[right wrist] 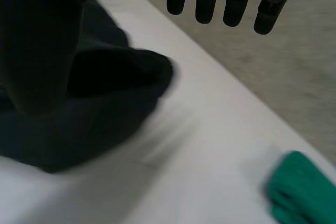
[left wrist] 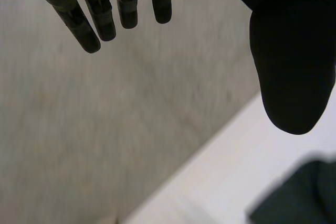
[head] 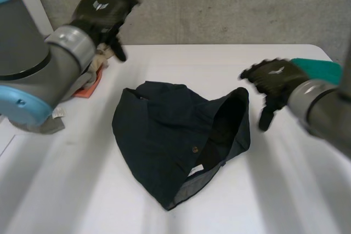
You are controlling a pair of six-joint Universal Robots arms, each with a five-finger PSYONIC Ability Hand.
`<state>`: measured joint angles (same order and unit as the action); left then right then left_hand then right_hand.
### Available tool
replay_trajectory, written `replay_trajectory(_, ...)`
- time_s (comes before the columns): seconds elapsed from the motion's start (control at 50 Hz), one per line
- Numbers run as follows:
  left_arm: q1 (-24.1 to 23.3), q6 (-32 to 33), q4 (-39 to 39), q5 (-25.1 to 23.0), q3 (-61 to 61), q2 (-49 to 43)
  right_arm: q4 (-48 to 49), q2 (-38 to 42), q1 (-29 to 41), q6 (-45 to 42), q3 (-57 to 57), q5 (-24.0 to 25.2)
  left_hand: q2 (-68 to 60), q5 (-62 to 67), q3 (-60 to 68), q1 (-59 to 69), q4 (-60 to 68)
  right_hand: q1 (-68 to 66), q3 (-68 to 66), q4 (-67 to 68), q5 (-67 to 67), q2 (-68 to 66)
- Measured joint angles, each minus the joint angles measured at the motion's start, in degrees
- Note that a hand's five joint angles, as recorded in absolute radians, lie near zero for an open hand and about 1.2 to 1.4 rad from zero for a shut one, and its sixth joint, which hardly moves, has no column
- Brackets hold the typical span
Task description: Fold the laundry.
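So the white table (head: pixel 181 64) takes up most of it. The left arm (head: pixel 33 64) comes in big from the near left, the right arm (head: pixel 323 110) from the right. A dark navy garment (head: pixel 164 141) lies crumpled mid-table, one button showing, with neither hand touching it. The left hand (head: pixel 104 12) is raised over the far left, fingers (left wrist: pixel 105 19) straight and thumb spread, gripping nothing. The right hand (head: pixel 274 78) hovers just right of the garment, fingers (right wrist: pixel 205 3) straight too, empty. A pile of clothes (head: pixel 90 78) sits under the left wrist, and there's a green cloth (head: pixel 318 69) at the far right.
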<state>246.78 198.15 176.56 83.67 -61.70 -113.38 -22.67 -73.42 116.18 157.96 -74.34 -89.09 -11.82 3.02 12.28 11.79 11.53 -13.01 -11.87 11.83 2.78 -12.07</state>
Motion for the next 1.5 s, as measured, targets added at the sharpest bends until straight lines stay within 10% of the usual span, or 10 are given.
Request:
replay_trajectory(0.22,8.2,10.41,-1.64,-6.18,-5.46,-8.83,-3.68,7.07,17.04,14.49,-2.19,-5.61,0.0,0.0,0.0,0.0,0.0,0.0,0.0,0.0,0.0,0.0)
replay_trajectory(0.48,7.56,20.43,-6.79,-11.51,3.58,-24.41,16.7,20.06,22.25,12.36,-2.77,-13.1,-11.04,9.88,10.59,12.43,10.9,0.0,-0.02,0.04,-0.01,-0.05)
replay_trajectory(0.58,6.15,19.43,-8.05,-11.36,5.53,-24.71,24.32,23.08,21.25,7.97,-2.46,-13.64,-49.87,47.13,49.46,51.88,49.82,-22.67,-23.4,23.37,22.5,-23.58)
replay_trajectory(0.68,4.84,16.65,-8.23,-10.71,5.96,-22.61,28.61,25.02,19.35,5.01,-1.77,-13.34,-55.55,52.21,55.44,53.24,56.63,-45.87,-52.51,52.53,50.18,-53.02)
replay_trajectory(1.06,-0.42,6.4,-8.3,-6.9,-1.4,-6.16,27.64,19.5,0.29,-0.45,10.71,-3.6,-55.89,52.21,55.86,53.24,56.92,-47.8,-56.03,56.68,53.13,-55.44)
replay_trajectory(1.28,-10.03,-2.35,-1.7,-2.69,-6.38,-6.95,21.02,30.23,-5.95,0.0,26.36,5.78,-55.53,52.53,55.46,52.99,56.39,-48.56,-56.03,56.7,54.26,-55.44)
replay_trajectory(1.38,-12.35,-2.72,1.01,3.82,-3.61,-12.6,19.85,34.89,-6.27,-0.66,28.71,6.19,-30.13,29.64,30.64,28.61,31.13,-46.64,-51.17,51.44,51.47,-50.87)
replay_trajectory(1.5,-12.28,-0.42,-1.14,6.74,-0.37,-14.53,18.64,33.17,-5.95,-0.39,26.82,1.82,-10.93,9.37,10.79,10.95,10.77,-14.03,-15.51,15.56,13.57,-15.16)
